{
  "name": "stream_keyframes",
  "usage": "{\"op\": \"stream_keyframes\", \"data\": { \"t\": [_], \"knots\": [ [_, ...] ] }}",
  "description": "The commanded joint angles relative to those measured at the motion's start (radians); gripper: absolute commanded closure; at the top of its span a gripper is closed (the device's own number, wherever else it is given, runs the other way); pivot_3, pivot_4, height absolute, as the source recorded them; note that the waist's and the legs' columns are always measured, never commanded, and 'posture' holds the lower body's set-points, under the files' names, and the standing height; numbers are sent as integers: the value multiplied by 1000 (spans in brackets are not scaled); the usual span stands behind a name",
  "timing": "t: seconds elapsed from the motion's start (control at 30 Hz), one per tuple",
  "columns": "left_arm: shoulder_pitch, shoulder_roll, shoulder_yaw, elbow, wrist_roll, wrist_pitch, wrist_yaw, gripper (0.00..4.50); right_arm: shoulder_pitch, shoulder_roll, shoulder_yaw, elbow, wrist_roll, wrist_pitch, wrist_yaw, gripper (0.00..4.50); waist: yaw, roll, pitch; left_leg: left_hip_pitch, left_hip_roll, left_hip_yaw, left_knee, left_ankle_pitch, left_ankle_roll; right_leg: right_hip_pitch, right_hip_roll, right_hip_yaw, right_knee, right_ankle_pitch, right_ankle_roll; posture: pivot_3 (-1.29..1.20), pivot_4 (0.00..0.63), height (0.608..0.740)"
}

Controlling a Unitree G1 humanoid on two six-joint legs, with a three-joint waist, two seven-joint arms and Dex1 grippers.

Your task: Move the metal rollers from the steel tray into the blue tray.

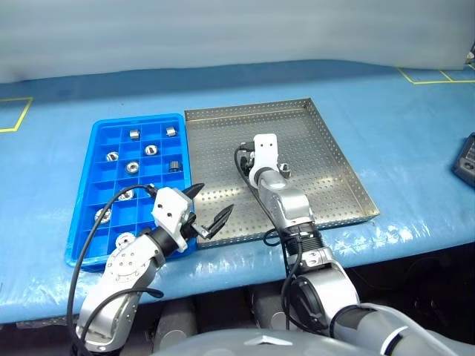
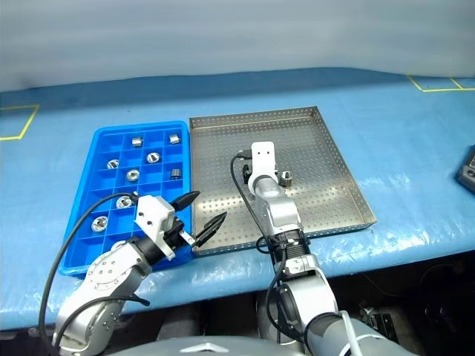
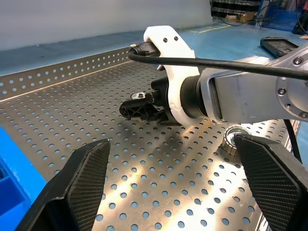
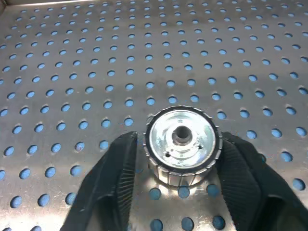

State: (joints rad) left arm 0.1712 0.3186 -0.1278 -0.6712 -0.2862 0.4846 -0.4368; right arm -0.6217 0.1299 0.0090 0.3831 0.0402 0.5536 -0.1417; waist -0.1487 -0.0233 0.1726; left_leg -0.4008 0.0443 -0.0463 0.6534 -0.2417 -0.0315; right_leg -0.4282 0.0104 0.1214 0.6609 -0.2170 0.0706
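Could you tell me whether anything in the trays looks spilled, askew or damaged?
Nothing stands out. The rollers in the blue tray each sit inside a compartment, the steel tray lies flat beside it, and the right gripper squarely flanks one upright roller.

The steel tray [image 1: 334, 159] occupies the centre of the frame, on blue sheeting [image 1: 401, 111]. The blue tray [image 1: 96, 174] lies touching its left edge and holds several metal rollers [image 1: 152, 150] in separate compartments. My right gripper [image 1: 256, 154] is extended over the middle of the steel tray; one roller [image 1: 283, 170] sits just right of it on the perforated floor. My left gripper [image 1: 210, 205] is at lower centre-left, fingers spread apart, above the seam between the two trays. A dark device [image 1: 466, 159] shows at the right edge.
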Motion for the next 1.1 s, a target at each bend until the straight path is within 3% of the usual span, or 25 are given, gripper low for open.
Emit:
{"op": "stream_keyframes", "data": {
  "t": [0.03, 0.5, 0.8, 1.1],
  "knots": [
    [2, -5, -6, -27, -6, -30, 6, 0, -30, 7, -4, -7, -4, -25, -4, 2796, 0, 0, 0, 0, 0, 0, 0, 0, 0, 0, 0, 0, 0, 0, 0, -55, 150, 740],
    [32, -76, 44, -31, 61, -98, 157, 0, -84, 4, 107, -147, -2, -4, 155, 2807, 11, 1, 1, 0, 0, 0, -1, 0, 0, -1, 0, 0, 0, 0, 0, 40, 150, 740],
    [193, -123, 131, -122, 109, -150, 273, 0, -160, 54, 227, -136, 14, -16, 308, 2807, 95, 1, 1, 0, 0, -2, -6, 0, 0, -2, 0, -2, -1, -2, -4, 223, 150, 740],
    [348, -176, 140, -175, 152, -209, 336, 0, -157, 91, 302, -71, 35, -37, 386, 2807, 174, 2, 1, 0, 0, -1, -6, 0, 0, -2, 0, -3, -1, -6, -10, 336, 150, 740]
  ]
}}
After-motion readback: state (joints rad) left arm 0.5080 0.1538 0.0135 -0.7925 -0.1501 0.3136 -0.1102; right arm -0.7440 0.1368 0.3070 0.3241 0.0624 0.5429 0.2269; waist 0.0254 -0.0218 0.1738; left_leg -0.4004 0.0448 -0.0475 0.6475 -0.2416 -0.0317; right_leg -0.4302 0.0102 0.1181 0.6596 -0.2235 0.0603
